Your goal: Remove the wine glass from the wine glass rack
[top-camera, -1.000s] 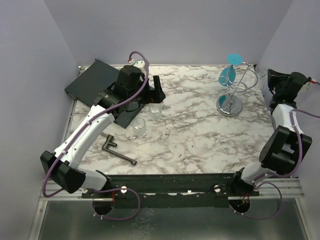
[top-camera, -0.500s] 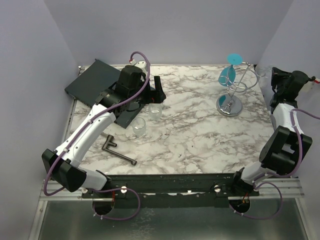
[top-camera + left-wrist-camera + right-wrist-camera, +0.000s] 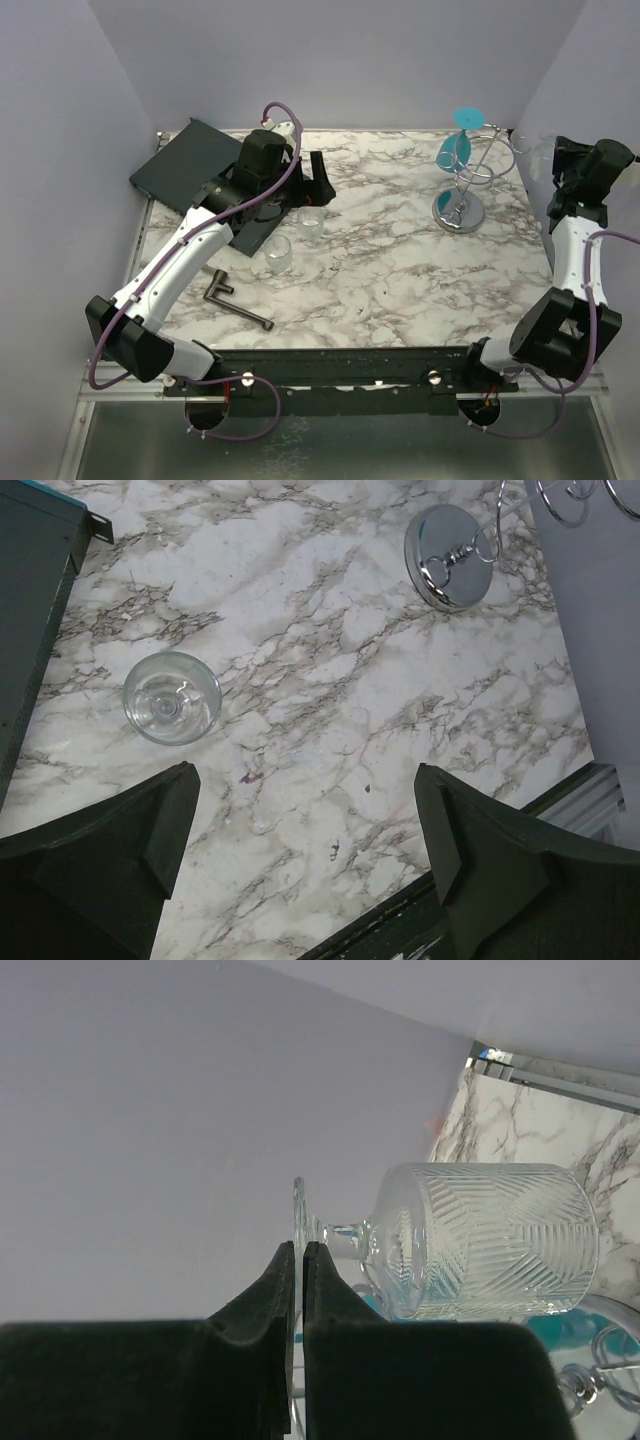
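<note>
The right arm has drawn back toward the right edge of the surface (image 3: 400,270) and away from the wine glass rack (image 3: 459,195), carrying the wine glass (image 3: 480,1240) with it. The right end effector (image 3: 298,1250) is pinched narrow on the glass's flat foot. The glass lies on its side in the air with its ribbed bowl pointing away from the fingers, over the far right corner just beside the rack. From above it's too faint to tell whether it is quite clear of the wire loops. A blue glass (image 3: 455,150) hangs on the rack. The left end effector (image 3: 305,810) hangs wide and holds nothing, over the far left part near two small clear tumblers (image 3: 311,224) and a dark tray (image 3: 185,160).
</note>
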Robot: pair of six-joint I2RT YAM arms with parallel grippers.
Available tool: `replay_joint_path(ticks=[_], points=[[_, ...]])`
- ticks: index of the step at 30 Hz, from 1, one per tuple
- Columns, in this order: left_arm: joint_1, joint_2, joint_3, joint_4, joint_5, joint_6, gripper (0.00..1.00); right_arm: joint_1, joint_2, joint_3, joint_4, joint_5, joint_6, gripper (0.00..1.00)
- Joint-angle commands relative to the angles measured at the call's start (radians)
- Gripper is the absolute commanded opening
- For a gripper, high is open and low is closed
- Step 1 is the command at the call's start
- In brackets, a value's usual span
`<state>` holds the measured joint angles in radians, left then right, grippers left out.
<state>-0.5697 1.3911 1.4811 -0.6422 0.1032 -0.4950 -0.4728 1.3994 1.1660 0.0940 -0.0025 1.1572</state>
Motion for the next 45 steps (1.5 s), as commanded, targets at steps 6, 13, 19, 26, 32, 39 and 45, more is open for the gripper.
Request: replay_joint_path(ticks=[6,13,19,26,32,39,45], points=[[0.003,0.010,0.020,0.055,0.063,-0.031,0.97,-0.006,-0.198,0.082,-0.220,0.012,-0.054,0.01],[0.002,0.010,0.022,0.076,0.098,-0.062,0.97,-0.007,-0.288,0.203,-0.426,-0.109,-0.076,0.01],[0.002,0.011,0.017,0.117,0.142,-0.105,0.97,-0.006,-0.301,0.343,-0.544,-0.303,-0.081,0.00],[0.002,0.046,0.043,0.265,0.248,-0.189,0.97,-0.001,-0.236,0.466,-0.526,-0.584,-0.020,0.01],[0.003,0.090,0.058,0.467,0.313,-0.296,0.97,0.164,-0.173,0.535,-0.480,-0.563,0.030,0.01],[0.010,0.115,-0.002,0.806,0.320,-0.508,0.97,0.418,-0.097,0.519,-0.294,-0.476,0.148,0.01],[0.037,0.118,-0.117,1.106,0.275,-0.733,0.97,0.578,-0.019,0.507,-0.131,-0.430,0.274,0.01]])
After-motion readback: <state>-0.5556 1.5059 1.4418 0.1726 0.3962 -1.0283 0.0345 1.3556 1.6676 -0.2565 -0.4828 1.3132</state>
